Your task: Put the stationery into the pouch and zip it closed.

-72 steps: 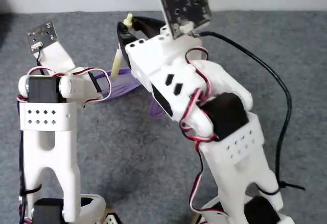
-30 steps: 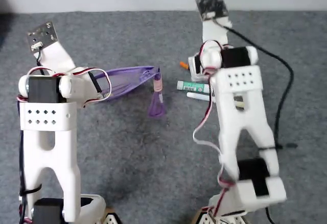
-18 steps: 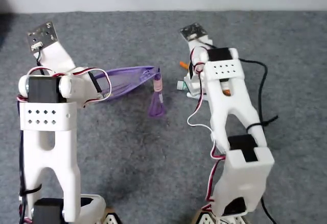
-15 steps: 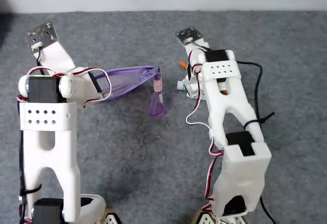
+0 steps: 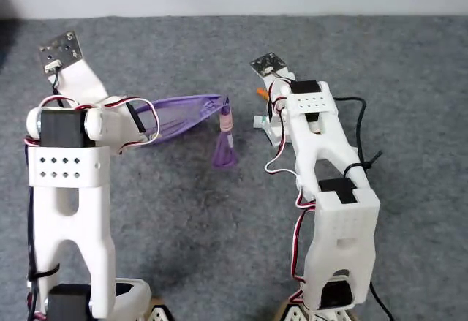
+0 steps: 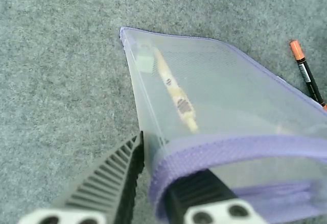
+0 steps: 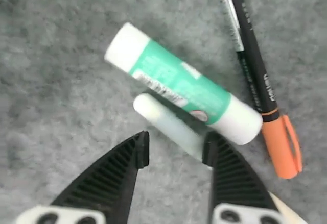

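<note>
1. A see-through purple mesh pouch is held up by its woven purple rim, and its mouth looks open. A slim cream pen already lies inside.
2. The left fingers, black and ribbed, are clamped on that rim.
3. Well apart from the pouch, several loose pieces lie close together on the table. They include a smooth green-and-white glue stick, a pale stick with a rounded end touching it, and a black pen with an orange cap just beside them.
4. The right fingers are spread apart, one on each side of the pale stick, not yet gripping it.
5. The step in hand appears to be picking up the pale stick. It would go best with the fingers lowered straight down and closed across its middle. The glue stick lies against it and could be nudged or pinched along with it. Both are smooth and round, so they may roll or slip.
6. The table has a fuzzy grey, felt-like cover, which should slow any rolling.
</note>
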